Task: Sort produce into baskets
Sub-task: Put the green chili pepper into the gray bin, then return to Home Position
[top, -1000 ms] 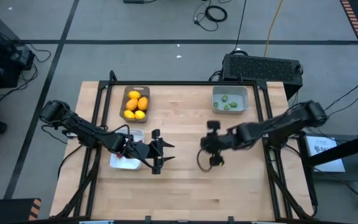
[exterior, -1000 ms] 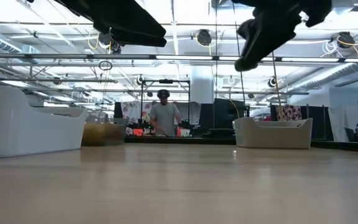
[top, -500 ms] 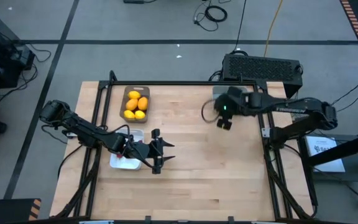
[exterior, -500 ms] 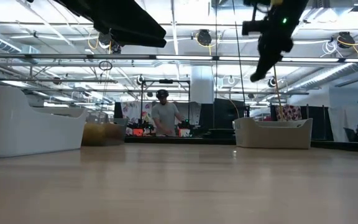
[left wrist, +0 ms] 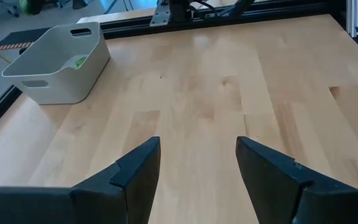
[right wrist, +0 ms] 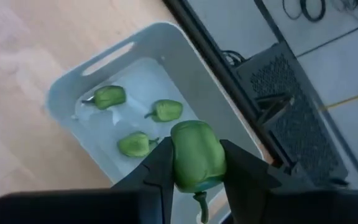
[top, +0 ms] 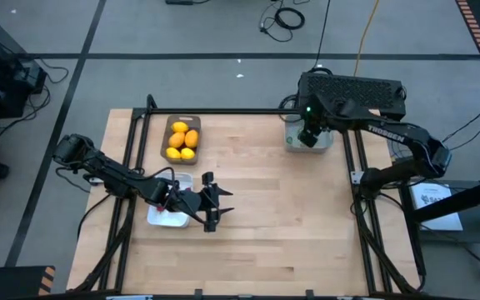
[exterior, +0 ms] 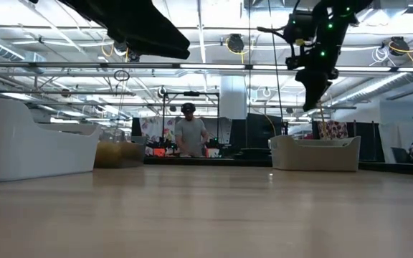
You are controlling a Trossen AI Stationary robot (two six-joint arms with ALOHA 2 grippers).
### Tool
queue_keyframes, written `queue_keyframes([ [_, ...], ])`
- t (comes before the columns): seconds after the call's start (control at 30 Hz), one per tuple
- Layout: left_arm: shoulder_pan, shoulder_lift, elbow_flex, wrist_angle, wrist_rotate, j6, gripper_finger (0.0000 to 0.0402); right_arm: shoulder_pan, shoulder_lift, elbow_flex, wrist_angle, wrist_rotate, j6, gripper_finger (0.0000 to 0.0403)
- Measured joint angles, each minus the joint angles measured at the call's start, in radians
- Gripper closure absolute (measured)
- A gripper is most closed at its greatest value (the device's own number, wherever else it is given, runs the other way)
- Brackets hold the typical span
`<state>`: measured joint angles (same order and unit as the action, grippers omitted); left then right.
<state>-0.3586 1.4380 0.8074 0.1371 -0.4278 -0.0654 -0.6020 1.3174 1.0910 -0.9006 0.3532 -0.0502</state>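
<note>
Since the pale grey bin (top: 308,135) at upper right of the high view already holds green pieces, the right gripper (right wrist: 195,163) hangs over it clamping a green pepper (right wrist: 196,154), presumably to drop it. Left gripper (left wrist: 197,165) waits with fingers apart, holding nothing, by the white tray (top: 167,218). "TROSSEN" is readable on the right arm (top: 386,132).

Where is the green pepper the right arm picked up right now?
The green pepper is pinched in the right end effector, held above the pale grey bin at the table's far right corner.
</note>
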Motion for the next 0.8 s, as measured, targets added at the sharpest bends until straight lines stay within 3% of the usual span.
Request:
queue_keyframes([
  [0.23, 0.002, 0.0, 0.0, 0.002, -0.019, 0.0, 0.0183, -0.099, 0.018, 0.001, -0.003, -0.121, 0.024, 0.0284],
  [0.6, 0.012, 0.0, 0.0, 0.014, -0.025, -0.008, 0.0183, -0.139, 0.07, 0.001, -0.037, -0.122, 0.021, 0.0226],
  [0.8, 0.011, 0.0, 0.0, 0.014, -0.025, -0.009, 0.0183, -0.136, 0.062, 0.001, -0.07, -0.124, -0.012, 0.0213],
])
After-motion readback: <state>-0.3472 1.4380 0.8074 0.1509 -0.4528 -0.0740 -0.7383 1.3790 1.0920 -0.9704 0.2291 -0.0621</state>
